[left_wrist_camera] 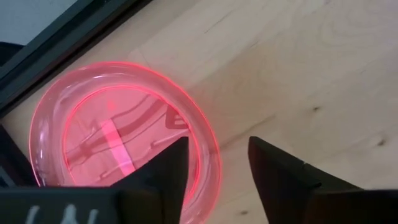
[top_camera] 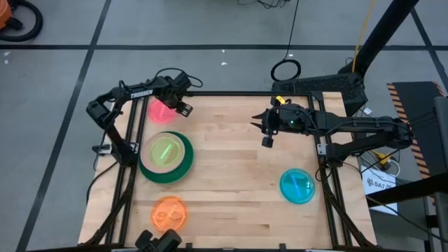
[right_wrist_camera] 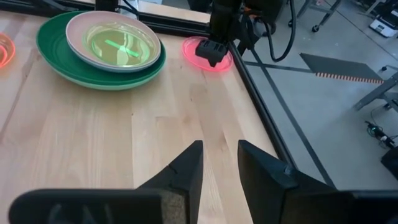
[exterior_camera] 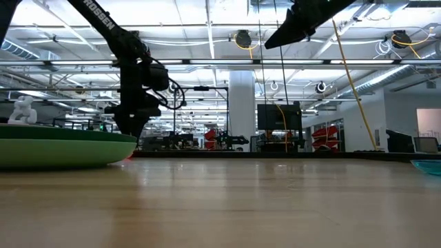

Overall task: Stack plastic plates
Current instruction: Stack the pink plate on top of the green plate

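Left gripper at upper left, jaws part open astride rim of red plate, gripping nothing yet. Could skid the thin rim toward the table edge if closed off-centre. Right gripper idle mid-frame, jaws slightly apart, empty.

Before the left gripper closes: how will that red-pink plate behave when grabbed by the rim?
The red-pink plate looks thin and translucent, so probably light and slightly flexible. Its glossy rim may slip between the left gripper fingers. Shallow and lying flat on the table, it likely slides rather than tips.
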`<state>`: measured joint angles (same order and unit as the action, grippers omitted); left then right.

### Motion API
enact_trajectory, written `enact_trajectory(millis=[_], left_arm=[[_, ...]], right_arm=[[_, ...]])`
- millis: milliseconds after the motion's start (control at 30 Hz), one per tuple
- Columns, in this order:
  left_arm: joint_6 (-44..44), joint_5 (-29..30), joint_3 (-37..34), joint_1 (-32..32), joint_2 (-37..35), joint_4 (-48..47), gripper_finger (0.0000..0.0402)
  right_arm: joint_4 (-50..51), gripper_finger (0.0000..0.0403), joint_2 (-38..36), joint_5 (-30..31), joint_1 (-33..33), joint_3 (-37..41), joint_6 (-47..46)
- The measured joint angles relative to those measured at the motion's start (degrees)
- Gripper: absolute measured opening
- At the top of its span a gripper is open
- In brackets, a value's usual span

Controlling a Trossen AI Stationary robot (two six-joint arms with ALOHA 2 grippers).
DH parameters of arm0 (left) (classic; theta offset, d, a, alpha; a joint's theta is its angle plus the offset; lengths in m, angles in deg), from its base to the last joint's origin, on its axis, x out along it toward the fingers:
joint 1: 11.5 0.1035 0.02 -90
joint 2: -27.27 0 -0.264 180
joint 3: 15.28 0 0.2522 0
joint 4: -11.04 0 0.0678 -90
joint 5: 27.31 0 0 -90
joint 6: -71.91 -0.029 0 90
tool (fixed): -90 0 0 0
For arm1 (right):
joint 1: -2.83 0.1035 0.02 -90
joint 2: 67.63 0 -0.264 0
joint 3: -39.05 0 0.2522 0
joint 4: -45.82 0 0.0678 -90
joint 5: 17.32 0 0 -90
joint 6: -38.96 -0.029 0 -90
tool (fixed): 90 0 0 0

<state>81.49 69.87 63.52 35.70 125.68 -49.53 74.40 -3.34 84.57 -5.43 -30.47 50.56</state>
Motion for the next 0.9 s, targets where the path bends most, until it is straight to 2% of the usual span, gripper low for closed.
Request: enact_trajectory(millis=[167, 467, 900], left_arm=[[1.4, 1.5, -0.7, -0.5, 0.0, 0.7, 0.0196], [3.1, 2.3, -3.7, -0.6, 0.0, 0.8, 0.0198], [3.6, 2.7, -8.1, -0.6, 0.0, 8.0, 0.0198]], right_arm=[[0.4, 0.0092, 0.0, 0.0, 0.0, 0.0, 0.0], [0.3, 0.0092, 0.0, 0.0, 0.0, 0.0, 0.0], [0.0, 0.0092, 0.0, 0.0, 0.0, 0.0, 0.9]])
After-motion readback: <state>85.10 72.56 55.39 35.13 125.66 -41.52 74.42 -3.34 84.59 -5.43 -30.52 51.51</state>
